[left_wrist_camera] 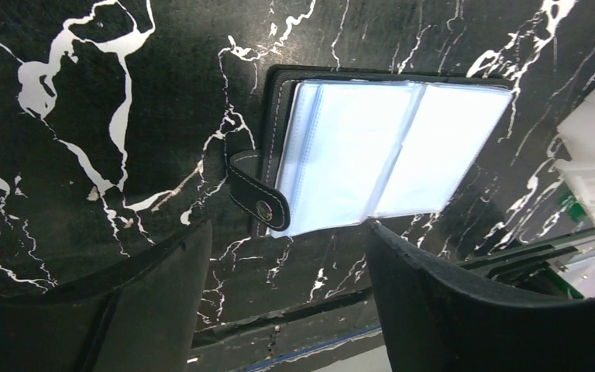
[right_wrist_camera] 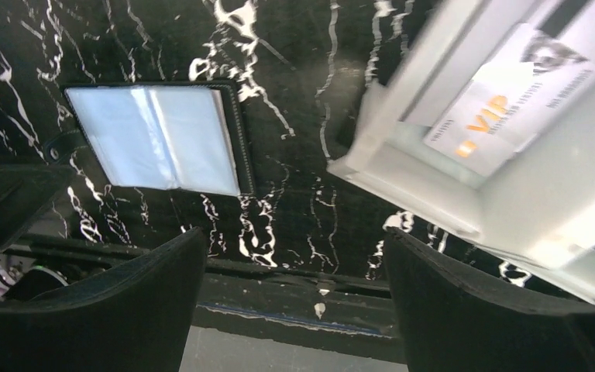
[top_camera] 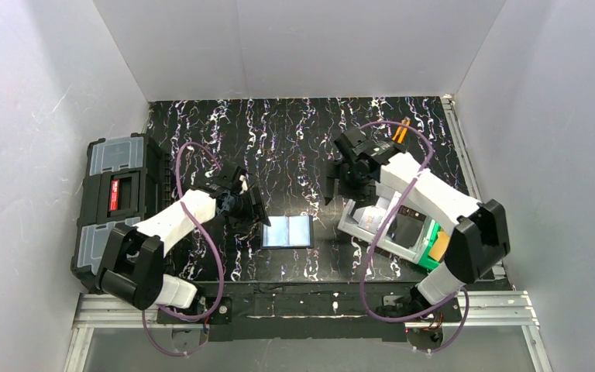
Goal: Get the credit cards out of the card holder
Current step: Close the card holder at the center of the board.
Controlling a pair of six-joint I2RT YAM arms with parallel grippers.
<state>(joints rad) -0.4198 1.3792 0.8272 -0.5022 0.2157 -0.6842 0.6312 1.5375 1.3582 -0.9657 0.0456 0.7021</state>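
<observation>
The card holder (top_camera: 287, 231) lies open and flat on the marbled table, its glossy clear pockets up (left_wrist_camera: 387, 155) (right_wrist_camera: 159, 138); its black snap strap (left_wrist_camera: 259, 195) curls over the left edge. The pockets look pale and I see no card in them. A pale credit card (right_wrist_camera: 503, 101) with orange "VIP" lettering lies inside the grey bin (top_camera: 356, 229). An orange-tan card (top_camera: 438, 246) rests in the green bin. My left gripper (top_camera: 257, 211) (left_wrist_camera: 287, 294) hovers open just left of the holder. My right gripper (top_camera: 341, 190) (right_wrist_camera: 294, 294) is open and empty, above the table between holder and grey bin.
A big black toolbox (top_camera: 116, 198) stands at the left edge. The green bin (top_camera: 426, 252) sits beside the grey one under my right arm. A small orange-handled tool (top_camera: 400, 130) lies at the back right. White walls enclose the table.
</observation>
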